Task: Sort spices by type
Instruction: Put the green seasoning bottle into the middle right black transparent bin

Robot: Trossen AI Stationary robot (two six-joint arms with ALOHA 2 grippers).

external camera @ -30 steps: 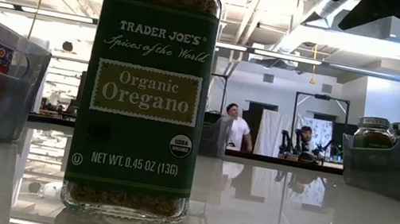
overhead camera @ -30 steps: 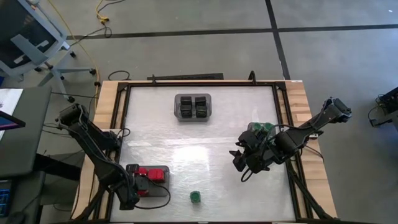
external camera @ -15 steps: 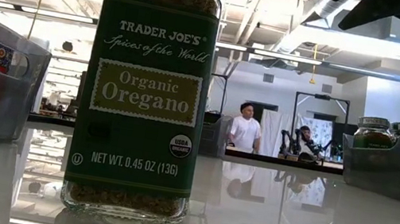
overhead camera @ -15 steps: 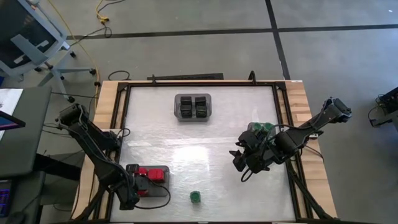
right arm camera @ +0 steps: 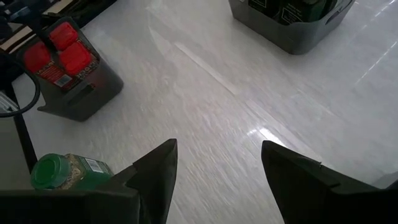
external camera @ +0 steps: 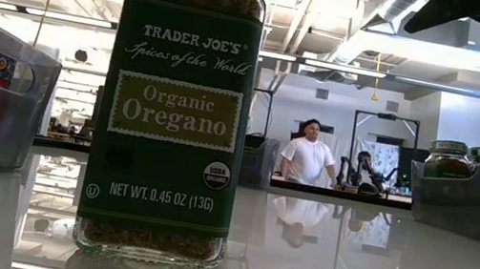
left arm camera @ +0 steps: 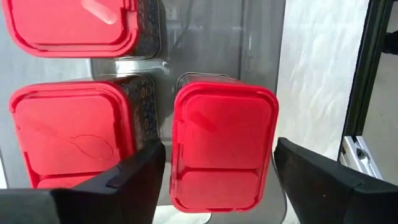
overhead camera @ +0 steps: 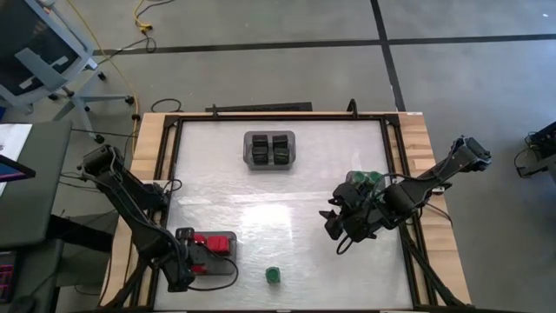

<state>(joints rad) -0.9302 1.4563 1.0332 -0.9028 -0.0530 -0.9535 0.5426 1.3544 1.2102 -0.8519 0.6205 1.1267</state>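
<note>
White, glossy bench (overhead camera: 287,217) with a dark frame, seen from above; positions are read as on a clock face laid on the bench, 6 o'clock at the near edge. Nearest, at about 6 o'clock, one square-bodied glass oregano jar with a green lid (overhead camera: 274,276) stands upright and alone on the bare surface; in the low view it fills the foreground, label facing the camera. At about 7 o'clock a grey rectangular tray (overhead camera: 228,239) holds three red boxy spice containers with flat red lids (left arm camera: 224,149). The left claw (overhead camera: 193,261) hangs directly over this tray, its two dark fingers (left arm camera: 134,174) spread apart on either side of one red container, with a visible gap on both sides and nothing gripped. At about 3 o'clock the right claw (overhead camera: 340,228) hovers above bare bench, fingers (right arm camera: 155,168) parted and empty; the lone jar and the tray of red containers show beyond it in the right wrist view. Just beside the right arm, near the 3 o'clock edge, a second grey tray (overhead camera: 356,181) holds jars with green lids (overhead camera: 372,178), partly hidden by the arm. Farthest, at about 12 o'clock, a third grey tray (overhead camera: 270,136) holds black cube-like containers (overhead camera: 270,149) side by side. Beyond the bench, the low view shows a person in a white shirt (external camera: 309,155).
</note>
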